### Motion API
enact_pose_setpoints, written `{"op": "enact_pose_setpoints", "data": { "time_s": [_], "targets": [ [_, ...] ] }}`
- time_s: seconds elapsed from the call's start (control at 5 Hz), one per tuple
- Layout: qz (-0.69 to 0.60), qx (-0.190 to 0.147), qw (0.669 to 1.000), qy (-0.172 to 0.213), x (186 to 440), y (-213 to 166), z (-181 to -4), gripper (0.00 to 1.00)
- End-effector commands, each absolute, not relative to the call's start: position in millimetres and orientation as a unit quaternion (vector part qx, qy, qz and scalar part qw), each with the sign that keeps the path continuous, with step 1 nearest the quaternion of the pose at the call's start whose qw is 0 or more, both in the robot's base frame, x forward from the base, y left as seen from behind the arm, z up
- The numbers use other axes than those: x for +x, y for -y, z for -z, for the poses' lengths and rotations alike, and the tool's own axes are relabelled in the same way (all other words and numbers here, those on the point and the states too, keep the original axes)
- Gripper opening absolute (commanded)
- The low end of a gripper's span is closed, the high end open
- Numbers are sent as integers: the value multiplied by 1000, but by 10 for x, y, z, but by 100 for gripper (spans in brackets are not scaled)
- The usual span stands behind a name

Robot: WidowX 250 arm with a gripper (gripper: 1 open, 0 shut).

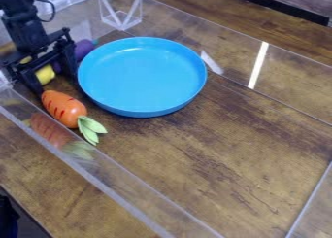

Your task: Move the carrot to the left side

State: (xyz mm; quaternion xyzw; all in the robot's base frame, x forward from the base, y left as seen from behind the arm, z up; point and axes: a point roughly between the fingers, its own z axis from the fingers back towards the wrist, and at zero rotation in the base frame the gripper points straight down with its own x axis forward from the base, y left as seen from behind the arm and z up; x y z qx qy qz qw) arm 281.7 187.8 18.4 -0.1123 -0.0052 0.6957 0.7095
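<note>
The wooden surface (220, 135) carries one blue plate (142, 75); left of it lie one carrot (65, 111), one lemon (45, 76) and the wide-open hand (41, 71).

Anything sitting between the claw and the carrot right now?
No. In the camera view, only bare wooden table separates the open claw from the carrot; the yellow toy sits within the claw.

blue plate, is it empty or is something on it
Empty. The blue plate shows only bare blue inside; the carrot lies on the table beside its lower left rim.
</note>
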Motion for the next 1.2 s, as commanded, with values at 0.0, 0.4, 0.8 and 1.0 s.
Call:
{"op": "enact_pose_setpoints", "data": {
  "time_s": [0.0,0.4,0.8,1.0],
  "targets": [
    [-687,-114,717,12,2909,-1786,-201,100],
    [-690,-110,716,16,2914,-1789,-196,100],
    [-691,-100,716,23,2889,-1796,-201,100],
    [-694,-93,714,26,2846,-1821,-203,0]
  ]
}}
